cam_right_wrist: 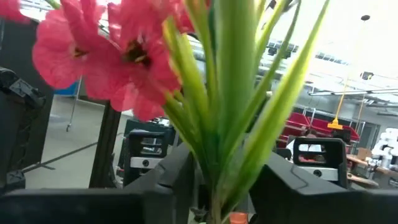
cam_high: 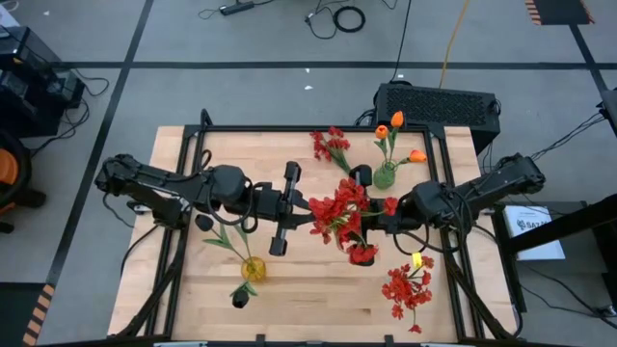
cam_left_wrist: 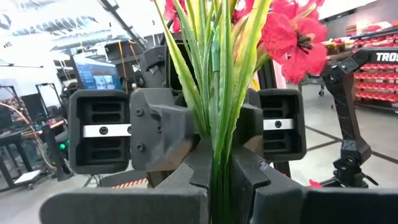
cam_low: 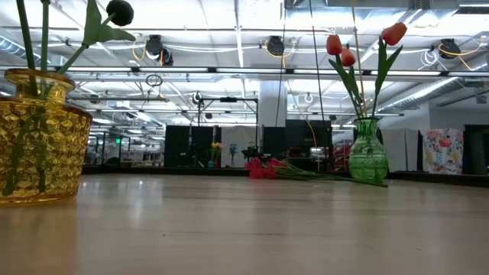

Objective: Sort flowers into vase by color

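- We see both arms meet mid-table in the high view, at the frame's centre, around one bushy red cluster (cam_high: 339, 214).
- The left gripper (cam_high: 307, 208) is clamped tight on its green stems (cam_left_wrist: 217, 155); the left wrist view shows the fingers pinching them with no gap.
- The right gripper (cam_high: 371, 224) comes in from the right, and in its wrist view the same stems (cam_right_wrist: 230, 143) stand between its fingers; they are still closing on them.
- Right of centre, the green vase (cam_high: 385, 174) holds three orange tulip-like blooms (cam_high: 396, 120).
- Lower left, the yellow vase (cam_high: 253, 268) carries black tulip-like blooms (cam_high: 239, 299).
- Two more red clusters lie on the wooden table (cam_high: 318, 299): one near the top (cam_high: 330, 146), one lower right (cam_high: 406, 287).
- A dark part of the right gripper shows just left of the green vase.
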Tool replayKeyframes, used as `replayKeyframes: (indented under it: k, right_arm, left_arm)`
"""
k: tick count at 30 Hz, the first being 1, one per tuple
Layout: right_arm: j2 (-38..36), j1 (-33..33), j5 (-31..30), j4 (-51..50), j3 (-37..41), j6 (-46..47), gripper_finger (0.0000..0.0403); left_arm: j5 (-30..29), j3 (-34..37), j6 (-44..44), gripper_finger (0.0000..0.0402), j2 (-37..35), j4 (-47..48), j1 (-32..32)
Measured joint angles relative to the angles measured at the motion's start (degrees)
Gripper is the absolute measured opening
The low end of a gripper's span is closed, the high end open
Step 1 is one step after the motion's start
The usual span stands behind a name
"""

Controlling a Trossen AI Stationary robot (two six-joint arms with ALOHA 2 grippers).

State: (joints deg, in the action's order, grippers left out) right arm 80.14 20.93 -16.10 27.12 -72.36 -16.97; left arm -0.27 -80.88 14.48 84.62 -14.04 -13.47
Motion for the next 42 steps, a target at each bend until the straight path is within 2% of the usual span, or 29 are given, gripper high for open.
replayKeyframes:
  k: [7, 10, 13, 21, 25, 32, 36, 42]
  right_arm:
    - [0.13, 0.00, -0.02, 0.82, 0.00, -0.39, 0.0065]
    - [0.13, 0.01, -0.01, 0.79, 0.00, -0.34, 0.0040]
    - [0.13, 0.02, 0.02, 0.41, 0.00, 0.00, 0.0028]
    - [-0.03, -0.02, -0.32, 0.59, 0.00, 0.01, 0.0022]
    - [-1.59, 0.21, -0.24, -0.77, 0.00, 0.03, 0.0022]
    - [-9.07, 3.71, -5.07, -11.17, 0.00, 1.58, 0.0022]
    - [-14.20, 6.87, -5.34, -20.95, -0.02, 6.75, 0.0022]
    - [-20.76, 13.64, -11.33, -34.62, -0.02, 15.05, 0.0017]
  left_arm:
    - [-0.04, -0.02, -0.05, 0.0029, -0.04, 0.37, 0.00]
    - [-0.02, -0.02, -0.45, 0.0045, -0.06, 0.75, 0.00]
    - [0.02, -0.05, -0.59, 0.0083, -0.15, 2.30, -0.03]
    - [-0.35, -0.07, -0.63, 0.0220, 0.04, 3.98, -0.48]
    - [-3.84, -0.04, -0.63, 0.0259, -1.26, 5.46, -1.03]
    - [-6.44, -0.04, -1.85, 0.0287, -6.65, 14.16, -2.99]
    - [-12.20, -0.04, -6.18, 0.0288, -9.39, 22.87, -3.81]
    - [-20.95, 0.66, -10.44, 0.0288, -10.34, 34.26, -3.98]
